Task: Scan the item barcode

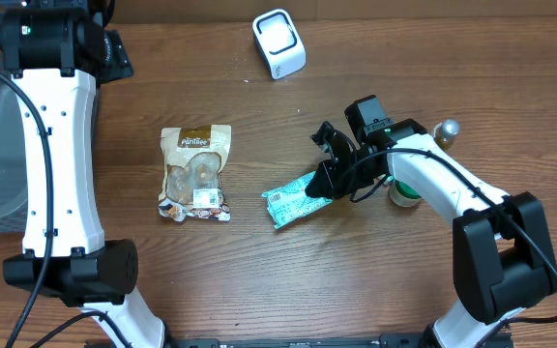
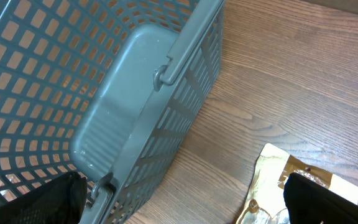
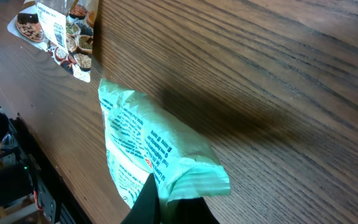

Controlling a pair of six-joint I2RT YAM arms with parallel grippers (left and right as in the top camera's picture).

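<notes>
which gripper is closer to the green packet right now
Right. The right gripper is shut on one end of the green packet; the left gripper hangs open far off, by the grey basket.

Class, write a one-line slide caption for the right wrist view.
Right gripper shut on one end of the green packet, wooden table beneath, snack pouch at top left.

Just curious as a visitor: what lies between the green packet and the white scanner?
Nothing; the overhead view shows only bare table between the green packet and the white scanner.
</notes>
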